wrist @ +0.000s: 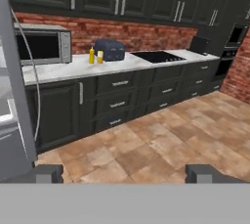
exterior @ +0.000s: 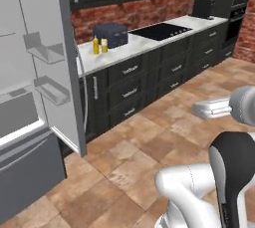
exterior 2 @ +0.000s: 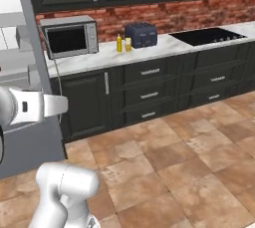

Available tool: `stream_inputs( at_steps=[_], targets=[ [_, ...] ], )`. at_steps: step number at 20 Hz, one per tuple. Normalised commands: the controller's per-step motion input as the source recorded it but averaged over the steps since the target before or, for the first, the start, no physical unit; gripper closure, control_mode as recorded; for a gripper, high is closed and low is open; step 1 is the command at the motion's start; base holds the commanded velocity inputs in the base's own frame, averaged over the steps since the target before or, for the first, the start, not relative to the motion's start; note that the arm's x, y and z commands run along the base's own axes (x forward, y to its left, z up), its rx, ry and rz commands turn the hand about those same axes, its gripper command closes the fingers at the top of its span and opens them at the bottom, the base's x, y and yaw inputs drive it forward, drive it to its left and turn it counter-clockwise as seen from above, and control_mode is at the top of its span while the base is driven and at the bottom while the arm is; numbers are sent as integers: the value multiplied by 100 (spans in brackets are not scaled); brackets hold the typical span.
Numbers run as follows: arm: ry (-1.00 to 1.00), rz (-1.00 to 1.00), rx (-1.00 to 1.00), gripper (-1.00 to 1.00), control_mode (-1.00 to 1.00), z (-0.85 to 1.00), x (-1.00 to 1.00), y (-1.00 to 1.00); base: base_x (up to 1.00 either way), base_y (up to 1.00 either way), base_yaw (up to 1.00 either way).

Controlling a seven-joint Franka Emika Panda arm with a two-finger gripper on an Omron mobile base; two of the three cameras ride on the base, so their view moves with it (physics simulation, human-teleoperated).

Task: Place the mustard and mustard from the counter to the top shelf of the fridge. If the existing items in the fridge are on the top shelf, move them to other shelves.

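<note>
- Two mustard bottles stand upright on the counter (exterior 2: 149,53), side by side just in front of the dark toaster (exterior 2: 141,34) and to the right of the silver microwave (exterior 2: 69,37).
- Slimmer bottle (exterior: 95,46) is the darker yellow one; wider bottle (exterior: 104,46) sits just beside it (whether they touch cannot be told, both being small in frame).
- Claw (wrist: 125,174) is spread wide and empty, its tips low in the hand view, well apart from the counter, with tiled floor between.
- Fridge (exterior: 30,97) stands open at the left of the left base view; door bins show, while the shelves inside are hard to read from here.
- Handling, as a judgement: squeeze bottles of this sort are likely light, with smooth, somewhat yielding plastic walls (a hard pinch could dent them or let them slip).
- Best hold is probably across the mid-body, below the cap or nozzle, kept upright.
- The close neighbour is a risk: a finger going between the two could tip one over.
- The base likely needs to close in on the counter first.
</note>
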Motion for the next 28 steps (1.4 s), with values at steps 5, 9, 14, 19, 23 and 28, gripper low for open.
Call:
stream_inputs(
  at_steps=[5, 9, 14, 19, 23, 28],
  targets=[
    [0, 0, 0, -100, 100, 0, 0, 0, 100, -53, -6],
    [0, 0, 0, -100, 100, 0, 0, 0, 100, -43, 3],
    [0, 0, 0, -100, 100, 0, 0, 0, 100, 0, 0],
    [0, 0, 0, -100, 100, 0, 0, 0, 100, -34, 3],
    [0, 0, 0, -100, 100, 0, 0, 0, 100, -46, 11],
    [0, 0, 0, -100, 100, 0, 0, 0, 100, -12, 3]
  ],
)
